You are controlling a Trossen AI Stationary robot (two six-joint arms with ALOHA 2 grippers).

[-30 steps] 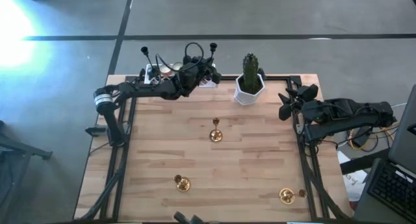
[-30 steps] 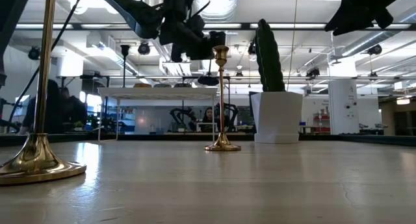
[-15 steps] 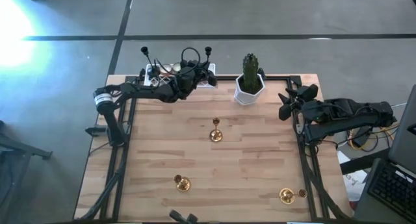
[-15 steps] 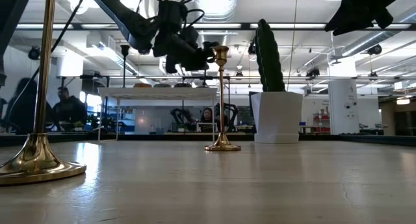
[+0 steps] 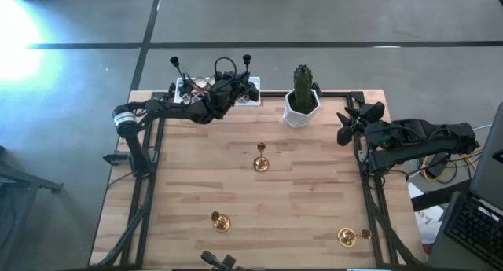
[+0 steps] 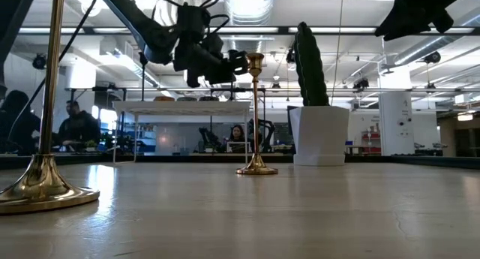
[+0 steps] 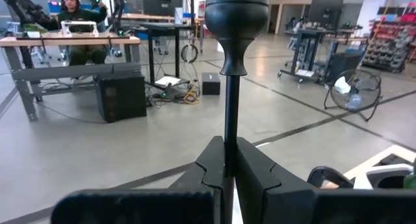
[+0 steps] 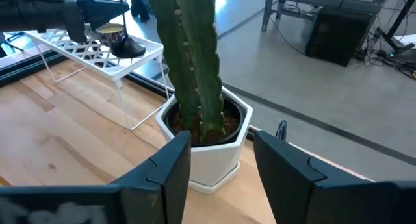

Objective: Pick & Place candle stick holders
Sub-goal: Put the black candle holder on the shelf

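Gripping black holder, left claw raised

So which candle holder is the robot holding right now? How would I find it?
Start at the cactus in the white pot at the table's back edge. Beside it stands a white lattice tray, and over the tray the left gripper is shut on a slim black holder. The three gold holders stand alone on the wood, untouched.

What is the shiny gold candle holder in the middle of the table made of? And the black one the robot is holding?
The gold stemmed candle stick holder looks like polished metal, maybe brass: it gleams and mirrors the lights. The slim black stemmed candle stick holder, clamped in the left gripper, looks like matte painted metal or plastic; its soft, dull sheen leaves that open.
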